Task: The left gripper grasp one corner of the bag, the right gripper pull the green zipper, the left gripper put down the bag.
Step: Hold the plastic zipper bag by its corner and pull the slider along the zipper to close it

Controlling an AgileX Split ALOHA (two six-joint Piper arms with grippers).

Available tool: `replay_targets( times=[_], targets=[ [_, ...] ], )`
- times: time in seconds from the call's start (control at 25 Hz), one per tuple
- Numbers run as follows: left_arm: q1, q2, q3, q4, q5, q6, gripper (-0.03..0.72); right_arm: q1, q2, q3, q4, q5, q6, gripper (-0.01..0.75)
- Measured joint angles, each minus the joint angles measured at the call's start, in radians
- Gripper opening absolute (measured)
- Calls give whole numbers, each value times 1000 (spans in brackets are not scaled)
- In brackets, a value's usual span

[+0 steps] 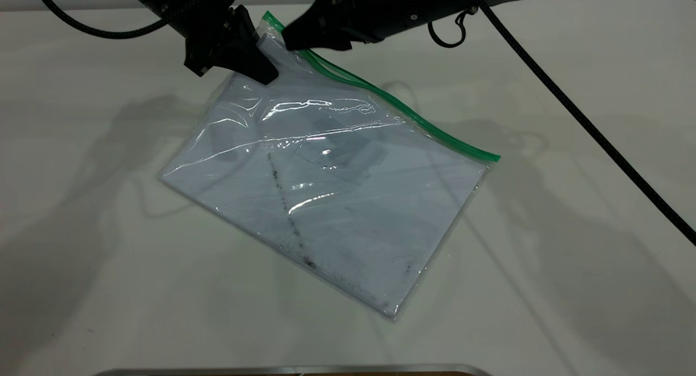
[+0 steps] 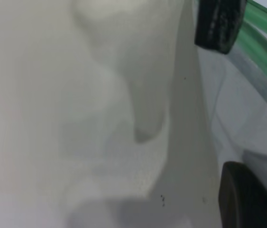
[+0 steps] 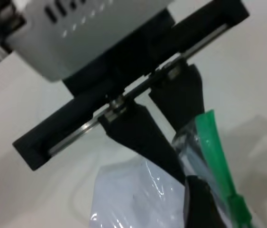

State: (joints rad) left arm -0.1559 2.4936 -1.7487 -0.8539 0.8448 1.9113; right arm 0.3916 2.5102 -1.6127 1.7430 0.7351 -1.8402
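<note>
Both end effectors at the bag's top corner

My left end effector (image 1: 260,54) pinches the corner of the bag (image 1: 270,30); my right end effector (image 1: 289,38) is closing on the green zipper (image 1: 391,103).

**A robot test bench in a lab setting**

The scene looks like a robotics lab rather than a home or shop. A plain white desk (image 1: 571,289) fills the view with nothing domestic on it. Two black robot arms reach in from the far edge, trailing thick braided cables (image 1: 587,125). A metal-edged fixture (image 1: 293,370) borders the near side. Even overhead lighting casts soft multiple shadows.
</note>
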Motion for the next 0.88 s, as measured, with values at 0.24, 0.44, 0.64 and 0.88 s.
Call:
replay_targets(
  times=[0.24, 0.44, 0.64, 0.88],
  targets=[
    [0, 0, 0, 0, 0, 1, 67, 0, 10, 0, 17, -2, -4, 422],
    [0, 0, 0, 0, 0, -2, 67, 0, 13, 0, 19, -14, -4, 372],
    [0, 0, 0, 0, -2, -2, 67, 0, 15, 0, 19, -26, -4, 293],
    [0, 0, 0, -1, -2, -2, 68, 0, 15, 0, 20, -26, -24, 141]
  ],
)
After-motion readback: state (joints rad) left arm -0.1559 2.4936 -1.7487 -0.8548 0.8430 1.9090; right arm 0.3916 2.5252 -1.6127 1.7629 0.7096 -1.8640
